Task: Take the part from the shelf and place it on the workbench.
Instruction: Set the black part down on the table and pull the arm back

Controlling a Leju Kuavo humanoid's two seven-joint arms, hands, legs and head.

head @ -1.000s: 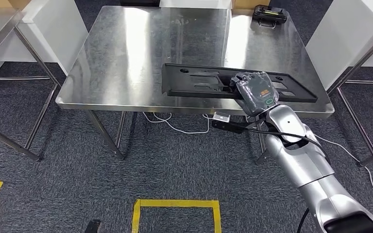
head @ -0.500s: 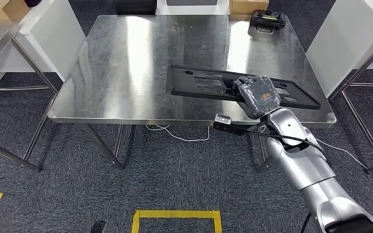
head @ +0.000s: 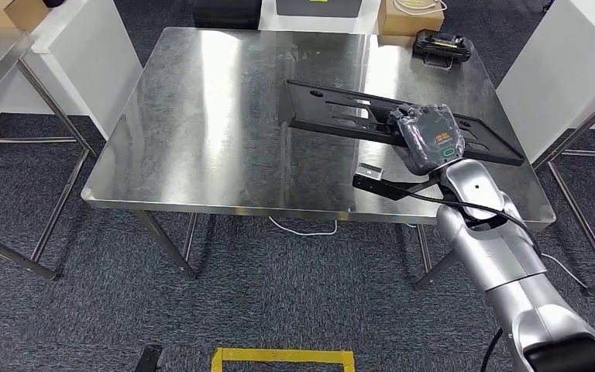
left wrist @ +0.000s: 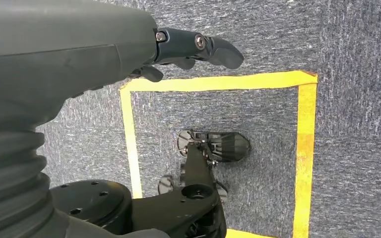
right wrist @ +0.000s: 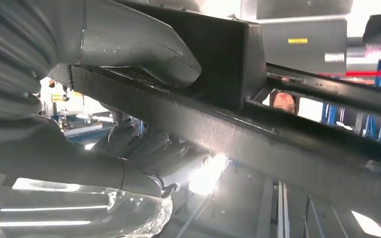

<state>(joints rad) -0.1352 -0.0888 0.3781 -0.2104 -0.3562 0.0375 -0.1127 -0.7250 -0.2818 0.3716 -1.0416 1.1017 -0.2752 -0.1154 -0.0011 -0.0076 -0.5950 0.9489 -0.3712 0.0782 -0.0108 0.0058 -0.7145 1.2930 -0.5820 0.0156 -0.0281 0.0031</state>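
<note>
The part (head: 341, 108) is a long flat black plastic panel with cut-outs, held over the right half of the steel workbench (head: 201, 116). My right hand (head: 430, 138) grips its near edge towards the right end, fingers on top and thumb under it. In the right wrist view the part's black rail (right wrist: 278, 144) runs across, clamped between the thumb (right wrist: 144, 44) and the fingers (right wrist: 144, 148). My left hand (left wrist: 188, 47) hangs over the carpet with its fingers nearly straight and nothing in them.
A black device (head: 441, 46) lies at the workbench's far right corner, a cardboard box (head: 407, 14) behind it. White stands (head: 77, 54) flank the bench on both sides. Yellow floor tape (head: 283, 358) marks a square on the carpet in front of me.
The whole scene has slid down and closer: the camera moved towards the bench. The part, still in my right hand, now reaches farther over the benchtop.
</note>
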